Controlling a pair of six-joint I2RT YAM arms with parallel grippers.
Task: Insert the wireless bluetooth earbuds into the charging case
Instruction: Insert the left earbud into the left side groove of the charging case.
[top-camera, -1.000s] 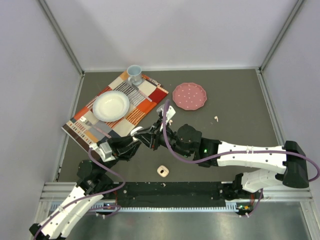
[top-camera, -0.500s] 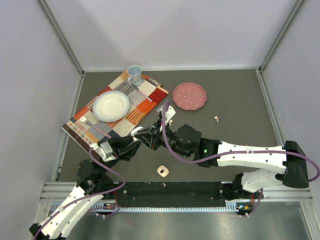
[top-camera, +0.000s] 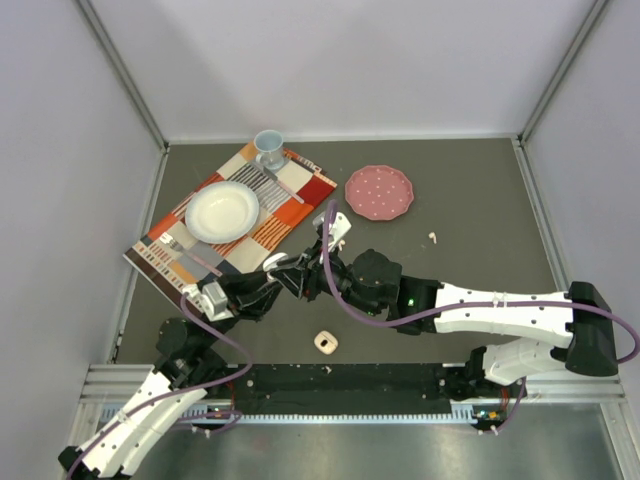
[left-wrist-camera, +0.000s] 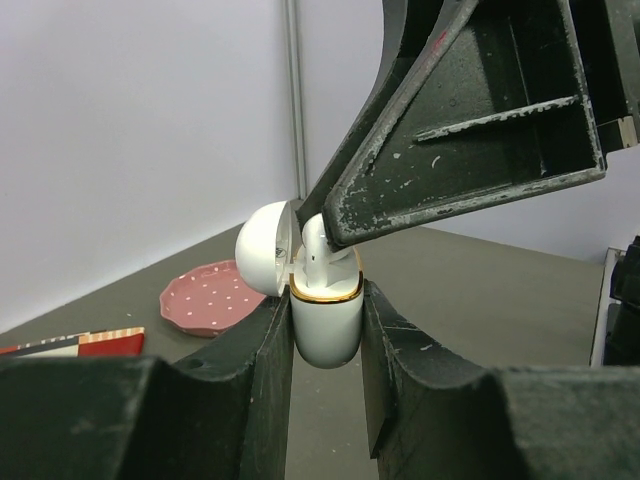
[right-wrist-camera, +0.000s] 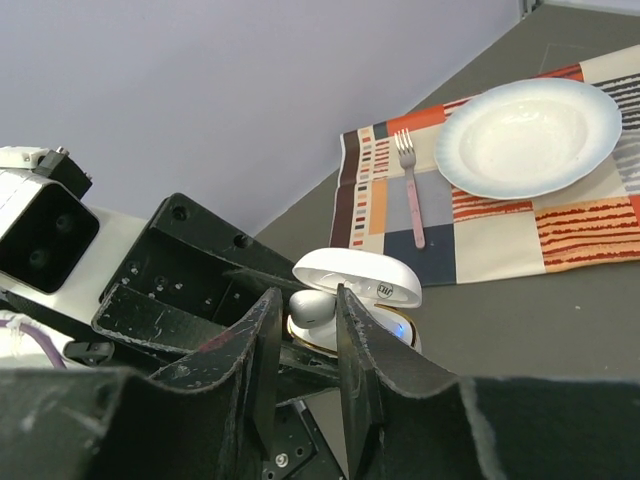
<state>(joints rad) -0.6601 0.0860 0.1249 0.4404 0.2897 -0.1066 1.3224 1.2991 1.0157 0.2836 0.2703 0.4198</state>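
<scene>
My left gripper (left-wrist-camera: 325, 300) is shut on a white charging case (left-wrist-camera: 326, 325) with a gold rim, held upright above the table with its lid (left-wrist-camera: 265, 248) hinged open. One white earbud (right-wrist-camera: 312, 305) sits in the case's mouth. My right gripper (right-wrist-camera: 308, 293) straddles that earbud from above, its fingers narrowly parted with a slim gap on each side. From above, both grippers meet at the case (top-camera: 273, 263). Another earbud (top-camera: 432, 237) lies loose on the table to the right. A second, beige case (top-camera: 325, 342) rests near the front edge.
A patterned placemat (top-camera: 290, 205) at the back left carries a white plate (top-camera: 222, 211), a fork (right-wrist-camera: 412, 190) and a pale blue cup (top-camera: 268, 148). A pink dotted plate (top-camera: 379, 191) sits behind the grippers. Grey walls enclose the table.
The right gripper's fingers have eased slightly apart around the earbud. Both arms stay almost where they were, meeting at the case.
</scene>
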